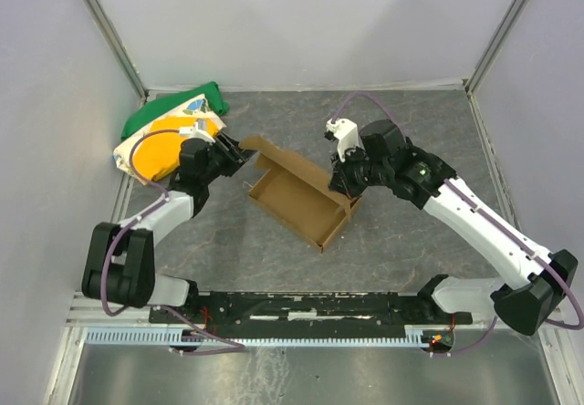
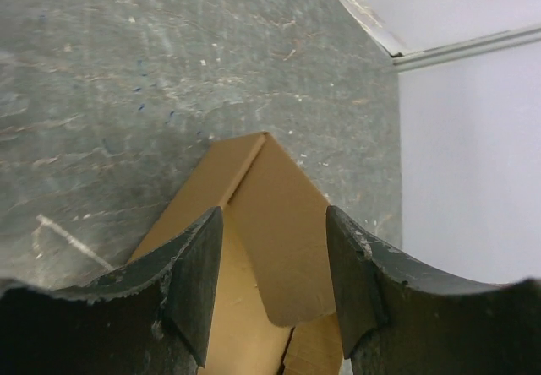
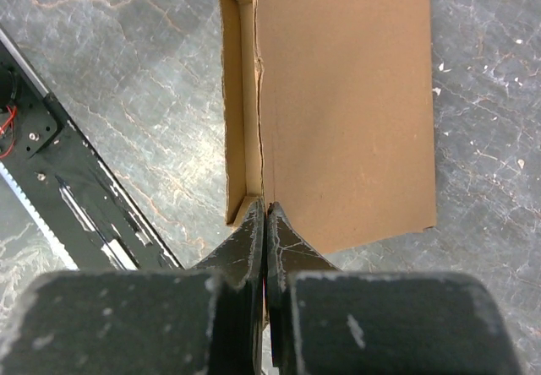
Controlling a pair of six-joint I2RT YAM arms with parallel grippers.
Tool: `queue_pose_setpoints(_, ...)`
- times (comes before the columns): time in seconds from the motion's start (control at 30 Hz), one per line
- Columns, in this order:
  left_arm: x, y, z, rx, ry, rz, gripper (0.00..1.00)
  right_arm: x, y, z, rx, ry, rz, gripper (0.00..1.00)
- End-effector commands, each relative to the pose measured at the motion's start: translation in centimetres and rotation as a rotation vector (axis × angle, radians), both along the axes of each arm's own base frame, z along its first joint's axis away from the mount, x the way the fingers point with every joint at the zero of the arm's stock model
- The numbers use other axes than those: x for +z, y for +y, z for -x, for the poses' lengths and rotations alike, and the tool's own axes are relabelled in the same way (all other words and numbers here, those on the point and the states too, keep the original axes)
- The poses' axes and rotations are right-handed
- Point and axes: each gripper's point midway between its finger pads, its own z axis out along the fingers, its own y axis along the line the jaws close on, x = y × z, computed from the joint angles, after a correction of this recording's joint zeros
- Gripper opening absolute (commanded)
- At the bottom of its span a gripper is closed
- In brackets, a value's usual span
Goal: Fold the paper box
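Two grippers are attending to the paper box, which is lying near the middle of the tabletop, its long axis running from ten o'clock to four o'clock in the top view. Its tray is partly formed: side walls are standing, while a flap at the ten o'clock end is sticking up and out, not yet tucked.

The right gripper is sitting at the box's three o'clock end with its jaws pressed fully together on the thin edge of the lid. In the wrist view the cardboard is running straight into the seam between the fingers. That pinch is probably moving the lid over.

The left gripper is reaching in at ten o'clock with its jaws about halfway apart, straddling the raised flap. Whether the pads are touching the cardboard I cannot tell. Judging by that placement, it is lining up to grasp the flap or push it over.

One cloth bundle is lying in the tabletop's ten o'clock corner, apart from the box.
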Motion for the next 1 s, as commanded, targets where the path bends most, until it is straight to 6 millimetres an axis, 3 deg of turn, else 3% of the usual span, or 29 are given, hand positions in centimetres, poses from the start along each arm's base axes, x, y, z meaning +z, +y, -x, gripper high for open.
queue_pose_setpoints(0.0, 0.3, 2.2, 1.2, 0.061, -0.051, -0.135, 0.59, -0.5, -0.8, 1.4, -0.004, -0.018, 0.053, 0.02)
queue_pose_setpoints(0.17, -0.1, 2.9, 3.2, 0.075, -0.043, -0.142, 0.59, -2.2, -1.9, 3.0, -0.004, 0.007, 0.109, 0.02)
queue_pose_setpoints(0.27, 0.2, 4.3, 4.1, 0.135, -0.052, -0.172, 0.59, -3.0, -2.0, 4.4, 0.008, 0.028, 0.112, 0.02)
queue_pose_setpoints(0.5, 4.6, 7.3, 6.2, 0.257, -0.165, -0.249, 0.59, -6.0, -1.7, 6.5, 0.040, 0.074, 0.172, 0.02)
queue_pose_setpoints(0.63, 5.9, 6.7, 6.6, 0.208, -0.205, -0.262, 0.60, -7.6, -1.6, 7.1, 0.047, 0.092, 0.214, 0.02)
queue_pose_setpoints(0.8, 7.0, 4.5, 6.2, 0.093, -0.251, -0.219, 0.60, -8.8, -1.2, 8.2, 0.065, 0.119, 0.226, 0.06)
queue_pose_setpoints(0.87, 7.7, 3.7, 5.8, 0.061, -0.268, -0.203, 0.60, -9.2, -0.9, 8.8, 0.082, 0.134, 0.234, 0.13)
queue_pose_setpoints(0.97, 8.5, 2.9, 4.9, 0.024, -0.272, -0.194, 0.60, -9.4, -0.3, 9.8, 0.111, 0.162, 0.223, 0.51)
